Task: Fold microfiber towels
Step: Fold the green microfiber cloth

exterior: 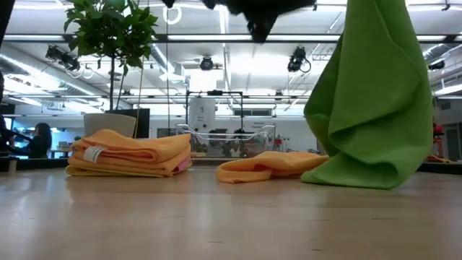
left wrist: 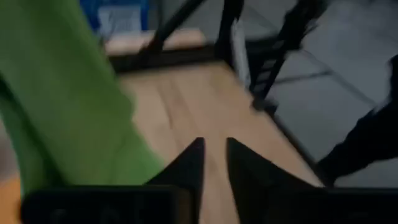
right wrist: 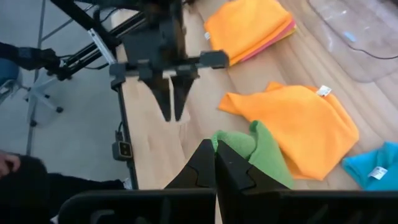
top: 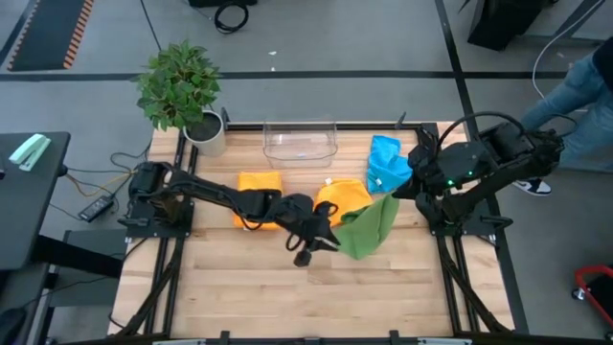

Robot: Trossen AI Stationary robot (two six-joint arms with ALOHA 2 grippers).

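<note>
Green towel aloft, single-corner grip.
Your left gripper (right wrist: 172, 93), jaws nearly closed and empty, hangs beside the green towel (top: 369, 228); your right gripper (right wrist: 214, 163) pinches its corner shut. Risk: thin pinch slips, towel drops onto the orange towel (top: 342, 196).

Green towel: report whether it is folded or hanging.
Hanging, unfolded: the green towel droops from the shut right tool, its bottom bunched on the table.

A lab: glass partitions (exterior: 238, 108), ceiling strip lights (exterior: 216, 40), framed workbench (top: 249, 278)
</note>
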